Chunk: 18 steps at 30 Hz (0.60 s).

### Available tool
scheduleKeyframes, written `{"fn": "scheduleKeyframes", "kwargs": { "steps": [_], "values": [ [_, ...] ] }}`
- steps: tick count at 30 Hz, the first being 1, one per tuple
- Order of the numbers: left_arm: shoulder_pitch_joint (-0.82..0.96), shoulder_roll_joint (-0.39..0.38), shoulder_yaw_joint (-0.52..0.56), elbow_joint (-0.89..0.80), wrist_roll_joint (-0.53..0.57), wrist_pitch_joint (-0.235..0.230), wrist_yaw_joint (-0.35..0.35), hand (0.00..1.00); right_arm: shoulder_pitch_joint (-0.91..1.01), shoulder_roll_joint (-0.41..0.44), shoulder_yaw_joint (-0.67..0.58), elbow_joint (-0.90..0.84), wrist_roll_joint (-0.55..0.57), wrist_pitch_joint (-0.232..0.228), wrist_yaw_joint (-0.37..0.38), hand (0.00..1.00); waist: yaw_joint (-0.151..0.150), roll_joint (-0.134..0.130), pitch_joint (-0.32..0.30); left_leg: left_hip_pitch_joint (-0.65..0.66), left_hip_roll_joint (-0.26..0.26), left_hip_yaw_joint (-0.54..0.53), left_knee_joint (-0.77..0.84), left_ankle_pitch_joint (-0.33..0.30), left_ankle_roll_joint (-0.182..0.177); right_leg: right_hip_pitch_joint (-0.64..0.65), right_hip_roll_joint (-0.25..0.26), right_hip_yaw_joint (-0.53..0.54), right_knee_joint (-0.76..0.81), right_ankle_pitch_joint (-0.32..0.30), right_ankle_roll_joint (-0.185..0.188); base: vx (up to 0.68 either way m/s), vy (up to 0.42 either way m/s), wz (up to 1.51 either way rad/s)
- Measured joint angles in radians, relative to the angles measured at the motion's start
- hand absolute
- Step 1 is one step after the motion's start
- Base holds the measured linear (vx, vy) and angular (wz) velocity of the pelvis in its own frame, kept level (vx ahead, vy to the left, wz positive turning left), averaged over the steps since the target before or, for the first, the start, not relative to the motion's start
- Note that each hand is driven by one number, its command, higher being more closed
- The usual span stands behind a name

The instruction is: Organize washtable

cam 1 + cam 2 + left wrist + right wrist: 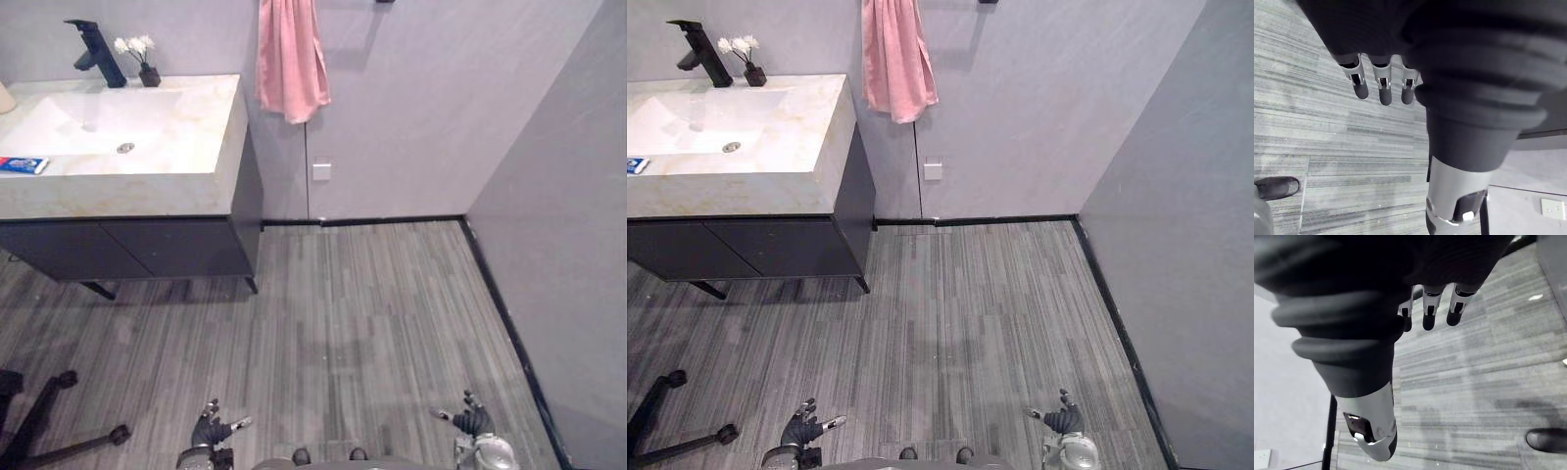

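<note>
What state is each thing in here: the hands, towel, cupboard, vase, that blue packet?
Left hand: open, empty.
Right hand: open, empty.
Pink towel: hanging up.
Cabinet doors: closed.
Flower vase: upright.
Blue packet: lying flat.

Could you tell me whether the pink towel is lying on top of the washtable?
No, the pink towel hangs on the wall to the side of the washtable, not on top of it.

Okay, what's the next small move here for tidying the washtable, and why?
Probably turn and step toward the washtable, which sits ahead on the robot's left. The left hand and right hand hang open and empty low over the floor, well short of the counter, where a blue packet lies beside the basin.
</note>
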Motion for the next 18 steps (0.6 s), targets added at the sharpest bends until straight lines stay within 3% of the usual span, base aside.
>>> {"fn": "scheduleKeyframes", "kwargs": {
  "steps": [8, 13, 18],
  "values": [
    [0.002, 0.002, -0.001, -0.089, 0.001, -0.019, -0.001, 0.00, -0.001, -0.007, 0.003, -0.034, -0.032, -0.019, 0.006, 0.00, -0.003, 0.010, 0.008, 0.008, -0.002, -0.007, 0.000, -0.001, -0.001, 0.014, -0.004, -0.015, -0.005, 0.001, 0.001, 0.05, -0.012, 0.03],
    [0.001, -0.002, -0.001, -0.123, -0.001, -0.019, 0.000, 0.00, -0.020, -0.009, 0.005, -0.034, -0.032, -0.017, 0.004, 0.00, -0.014, 0.013, 0.033, 0.009, -0.001, -0.006, 0.022, -0.016, -0.021, 0.018, -0.005, -0.010, 0.004, -0.001, 0.003, -0.01, -0.008, -0.03],
    [0.007, -0.021, -0.001, -0.149, -0.003, -0.019, 0.005, 0.00, -0.053, -0.013, 0.005, -0.036, -0.031, -0.013, -0.001, 0.00, -0.013, 0.036, 0.049, -0.089, 0.015, 0.041, 0.157, -0.127, 0.026, -0.076, 0.002, 0.030, 0.089, -0.062, 0.012, -0.05, 0.011, -0.28]
  ]
}}
